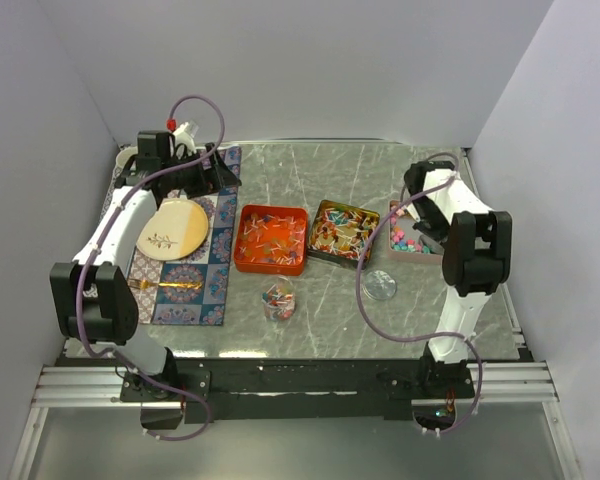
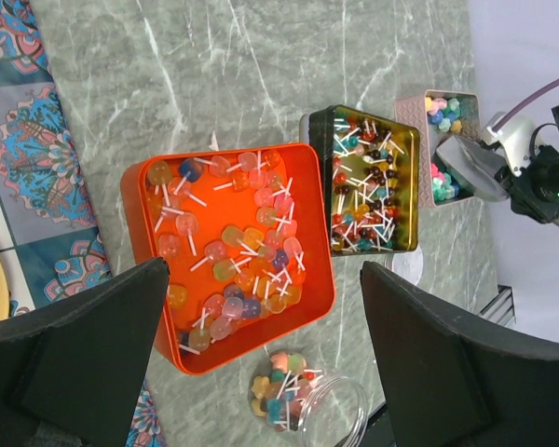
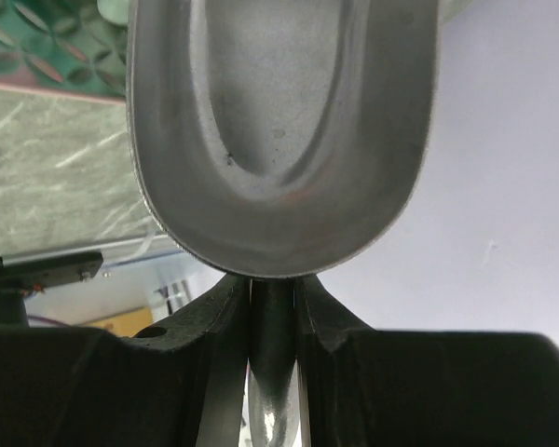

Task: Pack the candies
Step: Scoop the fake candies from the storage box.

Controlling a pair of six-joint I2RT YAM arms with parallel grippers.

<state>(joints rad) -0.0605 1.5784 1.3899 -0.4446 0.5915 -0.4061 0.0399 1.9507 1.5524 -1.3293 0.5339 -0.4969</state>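
Observation:
The candies lie in three open boxes: stick sweets in an orange tray [image 1: 272, 240] [image 2: 228, 251], smaller ones in a dark tin [image 1: 342, 232] [image 2: 373, 182], and pink, blue and green balls in a pink tin [image 1: 412, 242] [image 2: 443, 140]. A clear jar [image 1: 280, 300] [image 2: 303, 405] in front of the tray holds a few candies. My right gripper [image 1: 420, 195] [image 3: 273, 284] is shut on the handle of a metal scoop [image 3: 279, 130] [image 2: 466, 168], raised over the pink tin; the scoop face in view is bare. My left gripper [image 1: 202, 172] [image 2: 261, 275] is open, high at the back left.
The jar's lid [image 1: 380, 285] lies between the jar and the pink tin. A patterned placemat [image 1: 215, 270] on the left carries a cream plate [image 1: 172, 230] and gold cutlery [image 1: 175, 287]. White walls enclose the table on three sides.

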